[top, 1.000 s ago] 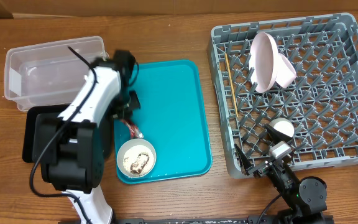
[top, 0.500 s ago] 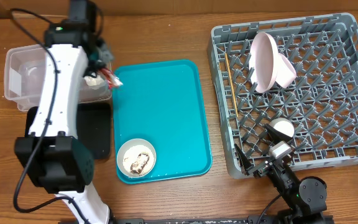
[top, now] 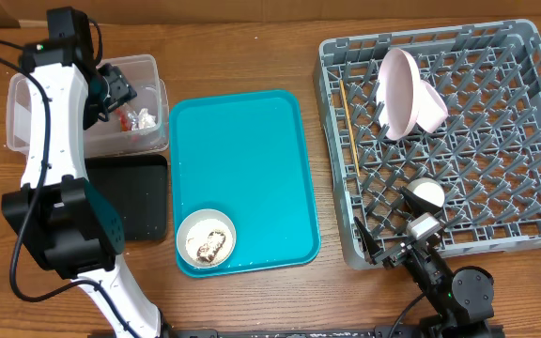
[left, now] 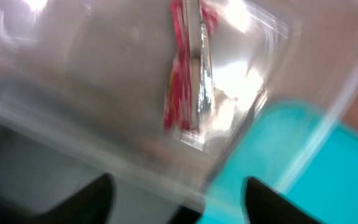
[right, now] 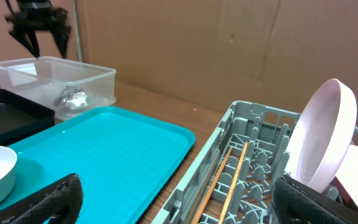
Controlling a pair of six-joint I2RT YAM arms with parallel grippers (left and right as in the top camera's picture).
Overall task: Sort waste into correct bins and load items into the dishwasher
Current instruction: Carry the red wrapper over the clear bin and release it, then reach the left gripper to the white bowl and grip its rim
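My left gripper (top: 117, 90) hangs open over the clear tub (top: 26, 103), its jaws apart with nothing between them (left: 179, 202). The red snack wrapper (left: 188, 81) lies loose inside the tub beside the white tissue (top: 145, 119). The black tray (top: 134, 202) sits just in front of the tub. A white bowl (top: 206, 239) with rice scraps and a brown lump stands on the teal tray (top: 252, 150). The grey dish rack (top: 533, 113) holds the upright pink plate (top: 397, 92), chopsticks (top: 348, 127) and a small white cup (top: 427, 194). My right gripper (right: 188, 205) rests open at the rack's near corner.
The left arm (top: 50, 160) reaches across the black tray towards the tub. A brown cardboard wall (right: 229, 43) stands behind the table. Bare wood table (top: 242, 47) shows between tray and rack and along the far edge.
The left arm swung from the teal tray back to the clear tub carrying the red wrapper, then opened; the wrapper now lies in the tub. The right arm has not moved.
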